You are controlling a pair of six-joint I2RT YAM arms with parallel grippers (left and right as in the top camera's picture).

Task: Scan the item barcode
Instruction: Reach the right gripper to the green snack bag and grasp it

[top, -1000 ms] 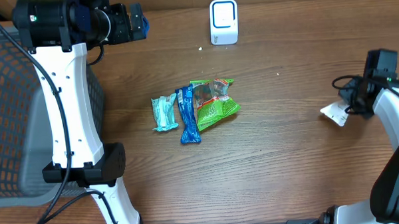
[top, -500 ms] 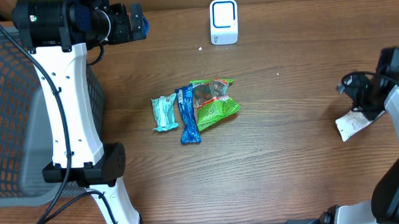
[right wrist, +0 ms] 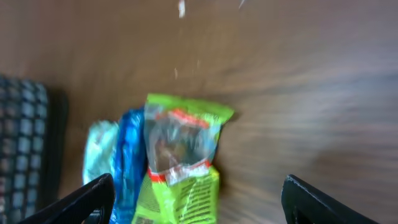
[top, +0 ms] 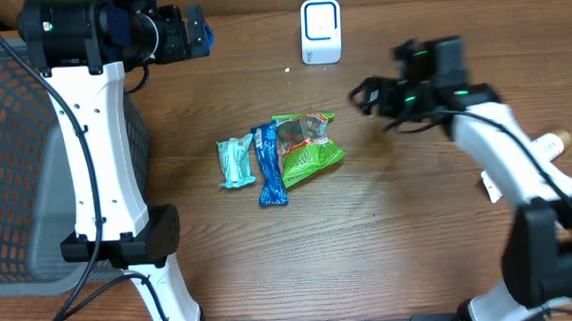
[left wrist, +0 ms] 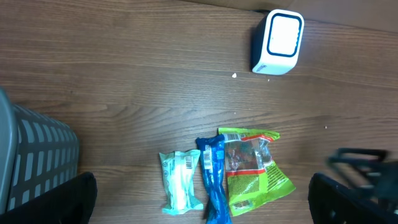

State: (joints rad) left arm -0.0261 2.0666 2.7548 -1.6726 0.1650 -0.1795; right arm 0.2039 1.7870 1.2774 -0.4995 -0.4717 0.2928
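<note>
The right hand (top: 362,96) hung open and empty at two o'clock from the green snack bag (top: 306,148), likely to grab it.

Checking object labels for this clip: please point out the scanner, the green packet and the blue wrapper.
scanner (top: 321,31), overhead view, middle of its white body.
green packet (left wrist: 249,169), left wrist view, its middle.
blue wrapper (top: 270,166), overhead view, mid-length.

Even, fairly bright light falls from above, and the wooden table (top: 422,232) carries only soft, faint shadows. The overhead view is sharp except the right gripper (top: 373,100), smeared at 2 o'clock. The right wrist view is motion-blurred throughout, its green packet (right wrist: 183,162) streaked. The left wrist view is crisp, bar a dark smear (left wrist: 357,160) at 4 o'clock
</note>
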